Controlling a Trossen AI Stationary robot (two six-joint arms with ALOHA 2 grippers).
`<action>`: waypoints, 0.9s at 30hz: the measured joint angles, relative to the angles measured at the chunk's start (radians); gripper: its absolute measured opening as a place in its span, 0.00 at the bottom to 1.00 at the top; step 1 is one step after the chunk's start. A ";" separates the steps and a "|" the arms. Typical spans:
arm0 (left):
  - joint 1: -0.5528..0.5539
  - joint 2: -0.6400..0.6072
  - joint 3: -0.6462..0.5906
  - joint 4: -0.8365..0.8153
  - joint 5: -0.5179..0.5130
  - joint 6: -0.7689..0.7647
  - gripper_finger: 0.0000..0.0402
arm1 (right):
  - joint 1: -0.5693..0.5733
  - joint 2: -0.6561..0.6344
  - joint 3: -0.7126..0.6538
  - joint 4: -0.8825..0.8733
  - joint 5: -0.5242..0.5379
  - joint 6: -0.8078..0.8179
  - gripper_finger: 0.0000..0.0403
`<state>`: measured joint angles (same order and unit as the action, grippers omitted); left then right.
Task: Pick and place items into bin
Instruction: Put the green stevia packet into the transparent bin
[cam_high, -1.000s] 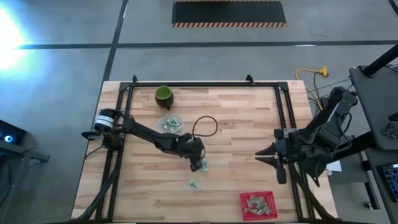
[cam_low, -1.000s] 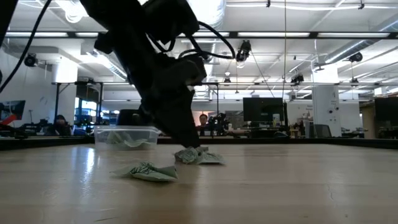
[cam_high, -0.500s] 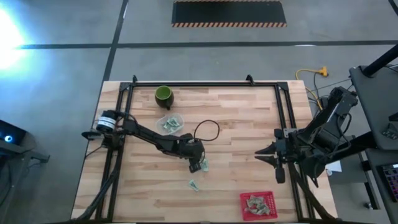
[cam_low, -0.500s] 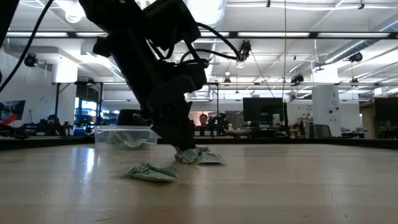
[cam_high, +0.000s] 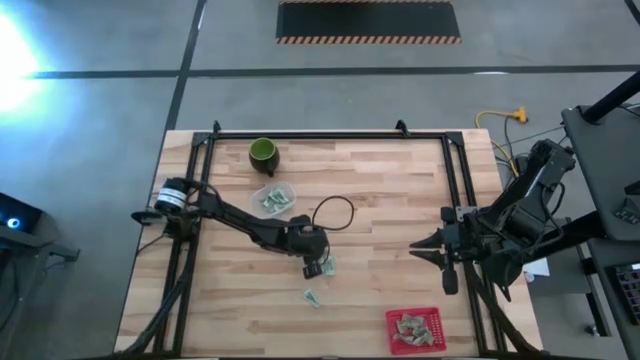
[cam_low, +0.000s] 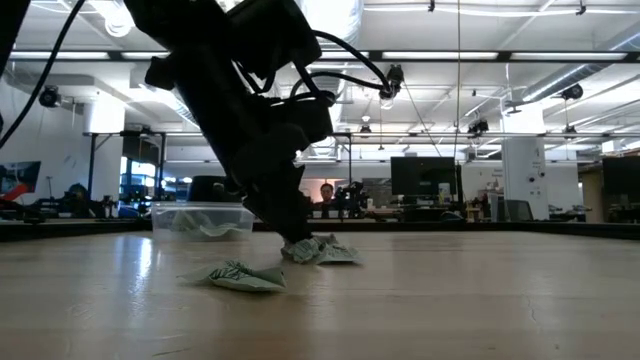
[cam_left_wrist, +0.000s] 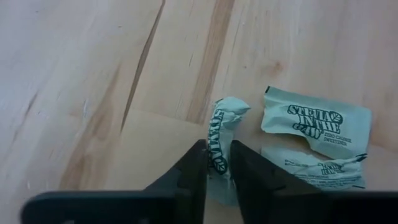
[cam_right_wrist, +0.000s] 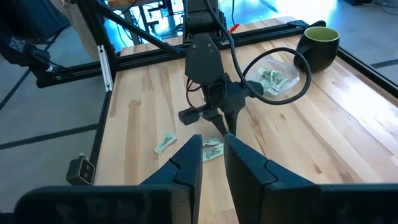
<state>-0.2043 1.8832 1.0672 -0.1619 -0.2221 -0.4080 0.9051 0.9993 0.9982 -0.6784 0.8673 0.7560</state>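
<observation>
Pale green-and-white wrapped paper packet (cam_left_wrist: 217, 134), near centre of the wooden table (cam_high: 380, 200), pinched by left tool (cam_high: 318, 264); lift straight, then carry toward 4 o'clock red bin (cam_high: 414, 329). Right tool (cam_high: 425, 248) waits at 3 o'clock, nearly pressed together.

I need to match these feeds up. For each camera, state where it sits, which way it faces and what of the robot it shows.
High: overhead, straight down; both arms, red bin.
Low: table height, across the table; left arm over packets.
Left wrist: down past the left gripper, shut on a packet.
Right wrist: across the table past the right gripper, parked at the right edge.
Shared: green cup, clear container.
</observation>
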 joint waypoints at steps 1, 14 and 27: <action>0.000 0.000 0.000 0.000 -0.001 0.000 0.10 | 0.000 0.000 0.000 0.001 0.000 0.000 0.15; 0.001 -0.016 0.045 -0.005 -0.020 0.019 0.01 | 0.000 0.000 0.000 0.004 0.004 0.008 0.15; 0.005 -0.076 0.147 -0.096 -0.076 0.144 0.00 | 0.000 0.007 0.000 0.004 0.024 0.011 0.15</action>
<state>-0.1989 1.8067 1.2143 -0.2577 -0.2979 -0.2638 0.9051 1.0059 0.9981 -0.6739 0.8912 0.7666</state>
